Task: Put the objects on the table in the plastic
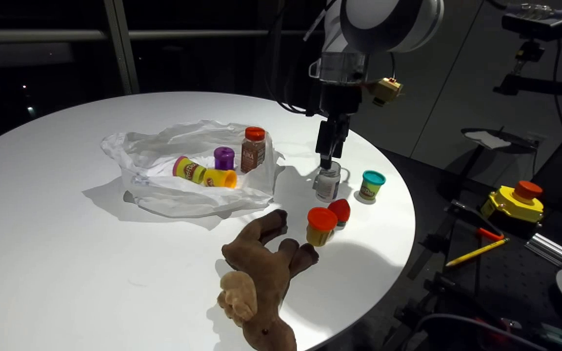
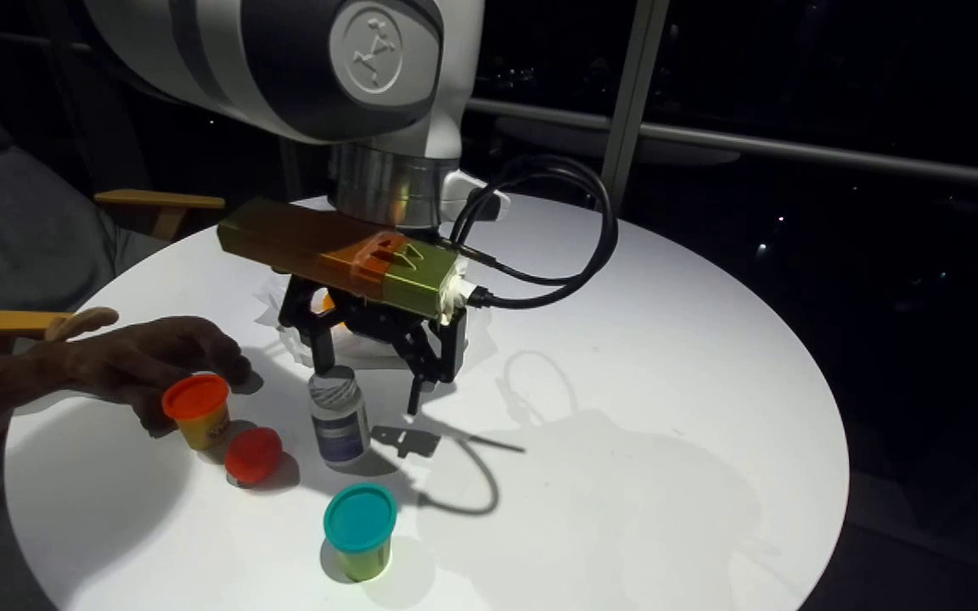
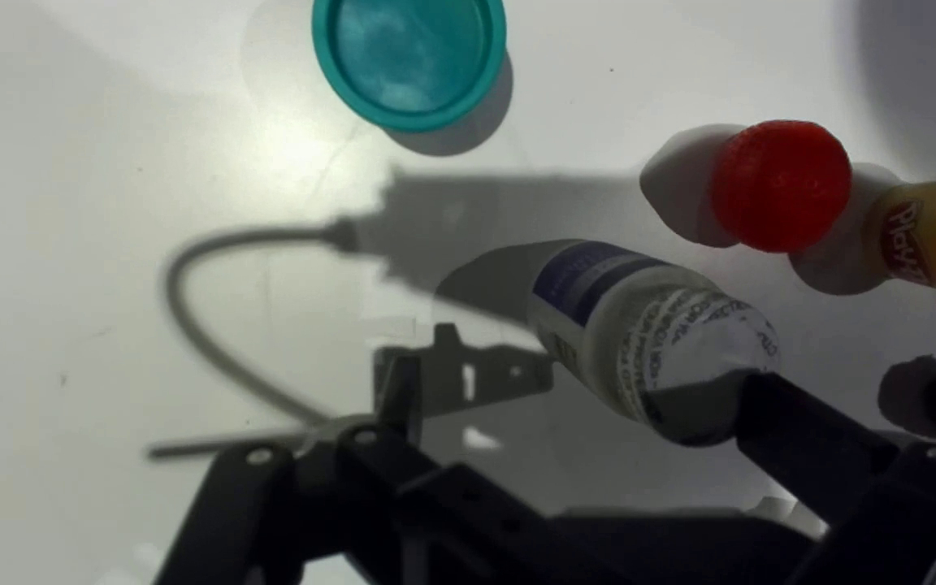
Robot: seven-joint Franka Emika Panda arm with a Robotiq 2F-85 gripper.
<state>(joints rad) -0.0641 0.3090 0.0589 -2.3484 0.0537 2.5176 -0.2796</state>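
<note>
My gripper (image 2: 368,390) stands open over a clear bottle (image 2: 340,424) with a blue-and-white label, upright on the white table (image 1: 66,273). One finger overlaps the bottle's top in the wrist view; whether they touch I cannot tell. The plastic (image 1: 188,202) lies spread wide, holding a purple cup (image 1: 224,159), a pink-lidded yellow cup (image 1: 189,169), an orange-capped yellow cup (image 1: 220,178) and a red-capped jar (image 1: 253,151). Outside it are a teal-lidded cup (image 3: 411,57), a red object (image 3: 781,187), an orange-lidded cup (image 1: 321,226) and the brown plush animal (image 1: 264,268).
A black cable loop (image 2: 604,229) sticks out beside the wrist. Past the table's rim stand a chair with a wooden armrest (image 2: 158,199) and a dark surface bearing a yellow box with a red button (image 1: 512,202) and a pencil (image 1: 476,252).
</note>
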